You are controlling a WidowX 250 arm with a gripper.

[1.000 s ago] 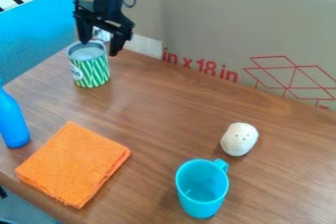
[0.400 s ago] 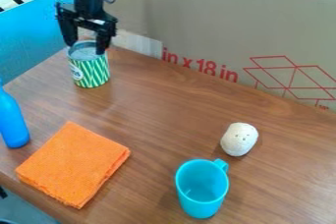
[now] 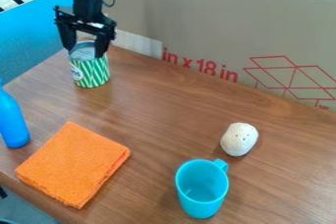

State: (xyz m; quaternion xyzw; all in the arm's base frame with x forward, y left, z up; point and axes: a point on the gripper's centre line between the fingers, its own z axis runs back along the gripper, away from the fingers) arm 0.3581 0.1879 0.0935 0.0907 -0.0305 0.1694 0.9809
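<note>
Jaws apart, the black gripper (image 3: 84, 53) hangs at the stripy can's (image 3: 92, 72) top. From there, an orange cloth (image 3: 73, 165) lies at six o'clock.

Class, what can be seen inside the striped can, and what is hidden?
The striped can shows a grey inner surface between the fingers of the end effector. Its front wall covers the bottom, so I cannot tell whether anything lies there.

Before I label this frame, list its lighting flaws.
Camera view: soft shadows lie beside the turquoise mug and the white rounded object; a faint sheen spreads over the wooden table; the black gripper looks dark, with little surface detail.
</note>
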